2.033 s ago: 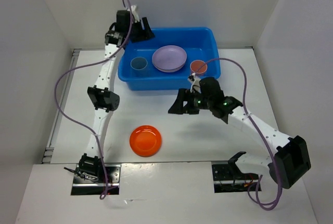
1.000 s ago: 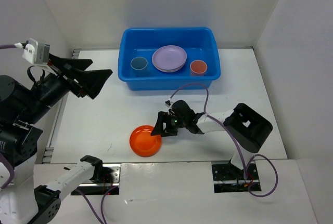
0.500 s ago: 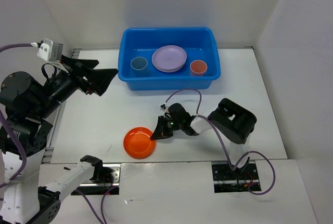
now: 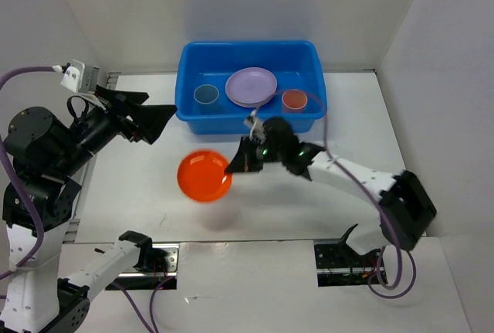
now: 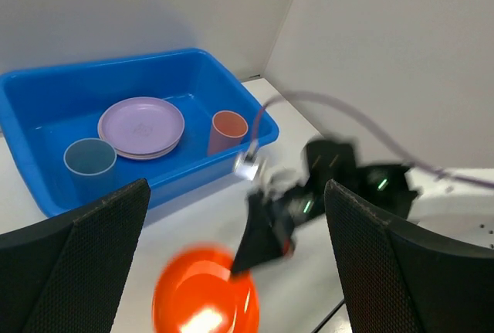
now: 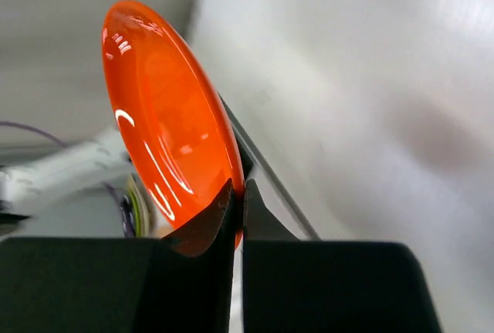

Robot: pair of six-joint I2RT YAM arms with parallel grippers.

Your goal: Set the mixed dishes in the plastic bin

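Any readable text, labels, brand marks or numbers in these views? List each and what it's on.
None readable.
The blue bin, orange plate, lavender plate, light-blue cup and salmon-pink cup show no print.
The small white tag on the right arm is too blurred to read.

A robotics lab cell: a white bench (image 4: 363,117) boxed by plain white panels (image 4: 255,8) on three edges, with two cabled arms (image 4: 347,171) bolted at its near edge.

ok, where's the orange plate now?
Top view: the orange plate is pinched at its rim by the right hand, held above the table just in front of the blue bin.
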